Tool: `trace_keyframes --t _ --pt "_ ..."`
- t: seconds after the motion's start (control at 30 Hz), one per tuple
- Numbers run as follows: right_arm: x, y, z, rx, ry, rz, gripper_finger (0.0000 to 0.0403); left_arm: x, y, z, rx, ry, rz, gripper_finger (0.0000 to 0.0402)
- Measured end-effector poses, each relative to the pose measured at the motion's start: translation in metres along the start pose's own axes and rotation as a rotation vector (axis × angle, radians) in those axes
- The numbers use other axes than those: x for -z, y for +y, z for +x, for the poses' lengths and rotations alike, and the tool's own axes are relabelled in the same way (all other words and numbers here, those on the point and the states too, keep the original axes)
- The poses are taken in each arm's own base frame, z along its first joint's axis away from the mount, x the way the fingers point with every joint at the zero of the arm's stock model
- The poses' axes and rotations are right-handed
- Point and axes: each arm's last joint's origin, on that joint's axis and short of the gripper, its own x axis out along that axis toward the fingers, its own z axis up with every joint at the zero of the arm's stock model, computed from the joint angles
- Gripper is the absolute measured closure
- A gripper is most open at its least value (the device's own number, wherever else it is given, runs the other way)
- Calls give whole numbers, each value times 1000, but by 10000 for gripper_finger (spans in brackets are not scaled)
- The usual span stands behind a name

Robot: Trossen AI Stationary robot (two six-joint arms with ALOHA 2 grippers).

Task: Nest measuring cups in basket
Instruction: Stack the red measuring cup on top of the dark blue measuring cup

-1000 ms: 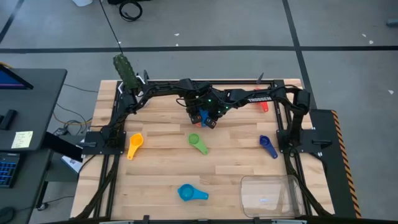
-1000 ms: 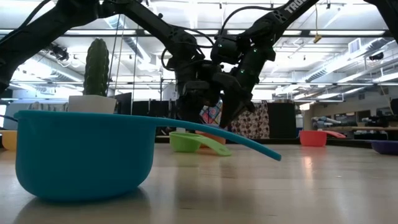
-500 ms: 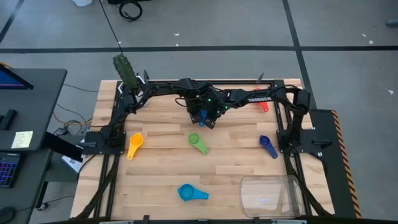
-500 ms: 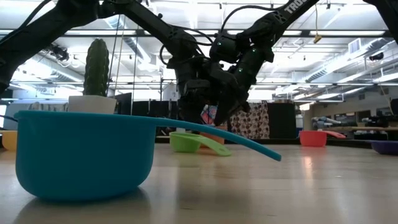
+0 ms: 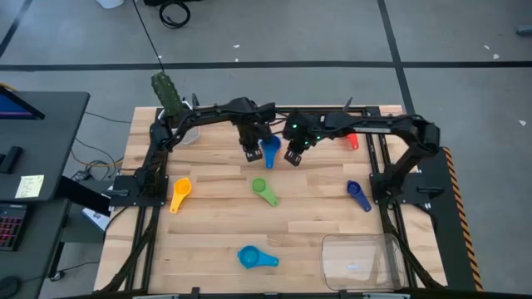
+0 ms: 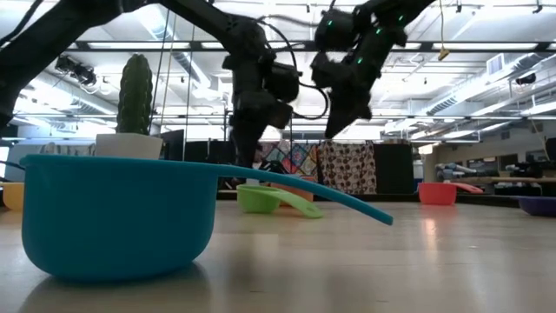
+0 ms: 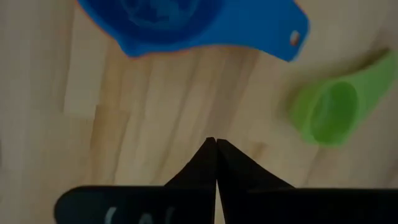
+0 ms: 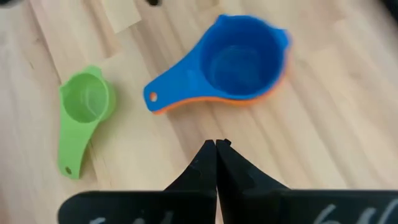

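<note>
The basket (image 5: 363, 259) sat at the counter's (image 5: 216, 241) near right corner, clear and holding no cup. The left claw (image 5: 250, 154) and right claw (image 5: 293, 157) hung above the far middle, both pinched fully closed on nothing. Between them lay a blue cup (image 5: 270, 148) nested in an orange one (image 8: 186, 106), green cup (image 5: 263, 190) just nearer, light blue cup (image 5: 254, 257) at the front.

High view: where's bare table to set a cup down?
Bare wood lies between the green cup, dark blue cup and basket, and between the yellow cup and light blue cup. It is crowded around the blue-on-orange pair, flanked by both grippers.
</note>
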Motion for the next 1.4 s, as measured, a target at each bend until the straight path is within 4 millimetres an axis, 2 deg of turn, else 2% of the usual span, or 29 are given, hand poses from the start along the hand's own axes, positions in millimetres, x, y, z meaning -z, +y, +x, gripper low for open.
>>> trace_keyframes --t 0.13,0.27,0.5,0.67,0.87,0.97,1.07,1.2,1.4 --pt "7 -2 -34 74 -27 1 401 8 -6 -20 -1 -12 2 394" --pt "19 -7 -59 122 4 20 388 16 -10 -39 -5 -39 -18 394" --pt "35 -18 -83 160 69 58 369 29 -21 -70 -10 -98 -59 393" --pt "40 -26 -86 255 124 31 351 36 -28 -82 -11 -115 -72 393" --pt "42 -46 -86 379 170 82 303 42 -34 -93 -9 -137 -88 393" --pt "43 -58 -86 400 186 136 277 44 -36 -95 -9 -137 -102 393" --pt "44 -75 -86 437 195 273 260 44 -37 -95 -8 -137 -102 393" --pt "47 -96 -81 429 248 428 253 44 -37 -95 -8 -136 -101 393" --pt "48 -120 -61 439 343 464 254 44 -37 -95 -8 -136 -101 393"
